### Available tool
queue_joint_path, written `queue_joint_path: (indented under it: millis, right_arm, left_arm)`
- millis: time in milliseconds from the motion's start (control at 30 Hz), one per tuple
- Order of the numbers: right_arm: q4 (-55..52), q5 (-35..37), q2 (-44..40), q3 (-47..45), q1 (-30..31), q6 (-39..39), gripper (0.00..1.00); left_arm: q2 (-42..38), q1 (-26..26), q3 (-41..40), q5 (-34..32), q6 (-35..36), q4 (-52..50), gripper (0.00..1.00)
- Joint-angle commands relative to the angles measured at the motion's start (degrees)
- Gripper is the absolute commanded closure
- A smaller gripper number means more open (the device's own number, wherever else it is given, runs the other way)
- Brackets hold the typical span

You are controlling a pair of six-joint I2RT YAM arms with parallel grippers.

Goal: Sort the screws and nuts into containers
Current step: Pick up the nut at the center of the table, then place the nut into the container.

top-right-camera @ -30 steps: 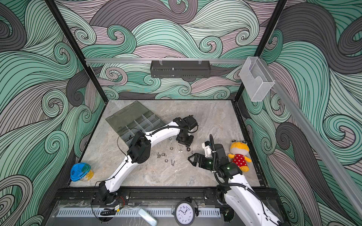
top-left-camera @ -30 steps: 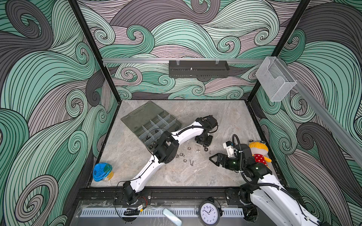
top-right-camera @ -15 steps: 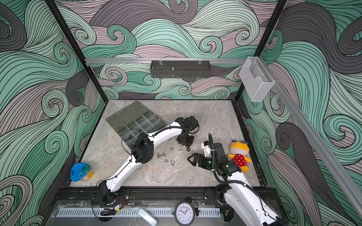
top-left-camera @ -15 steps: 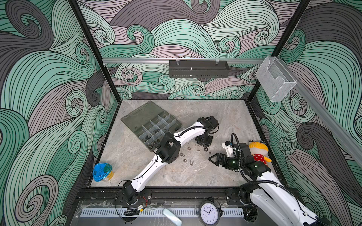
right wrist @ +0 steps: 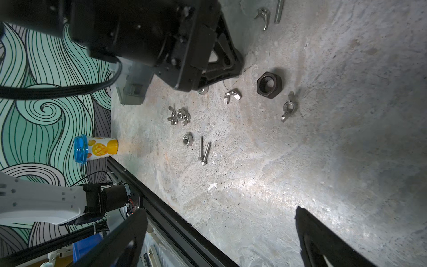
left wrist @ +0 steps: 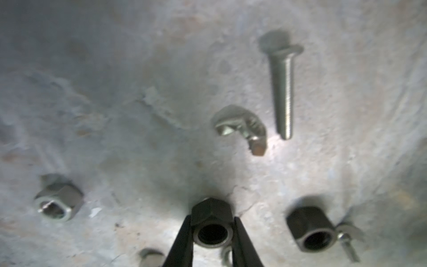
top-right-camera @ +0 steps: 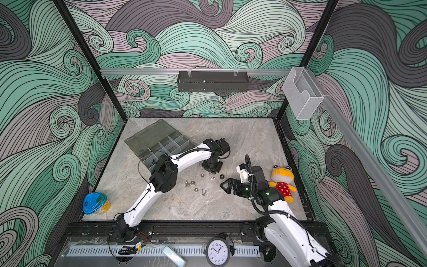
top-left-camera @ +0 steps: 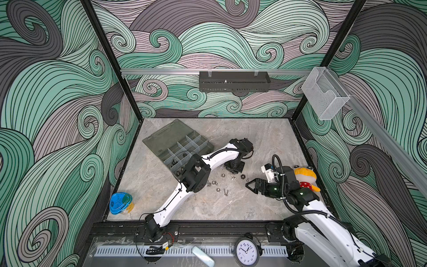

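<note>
The black nut (left wrist: 211, 208) sits hole-up on the table (top-left-camera: 254, 143), at the far edge of the loose scatter in the middle. The left pincer (left wrist: 212, 218) stands over it with its two fingers closed on opposite flat sides, which likely hold better than corners would. A second black nut (left wrist: 309, 231), a wing nut (left wrist: 240, 127) and a silver screw (left wrist: 282, 92) lie nearby, apart from it. The box (top-left-camera: 161, 141) lies open at the far left, so its compartments can take parts from above. The right pincer (top-left-camera: 250, 186) hovers wide open and empty to the right of the scatter, seemingly leaving the left arm room. Only the numerals on the clock (top-left-camera: 246, 250) at the near edge can be read. The tub (top-left-camera: 120, 203) shows fruit pictures but no legible words.
</note>
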Motion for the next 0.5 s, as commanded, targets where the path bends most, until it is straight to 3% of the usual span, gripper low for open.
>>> queue_joint_path:
  millis: [0,233,467]
  right_arm:
    - [1.9,0.0,2.5,2.2,-0.3,-2.3,0.0]
    - [4.5,-0.7,9.3,5.9,0.4,-4.5,0.0]
    - [9.4,0.7,15.1,9.0,5.7,-3.2,0.0]
  left_arm:
    - [-10.0,3.5,-4.6,-2.0,2.6,4.4,0.79]
    - [-26.8,18.5,-23.2,1.0,7.1,11.1,0.79]
    - [-34.1,32.8,-34.0,-1.8,12.6,11.5,0.79]
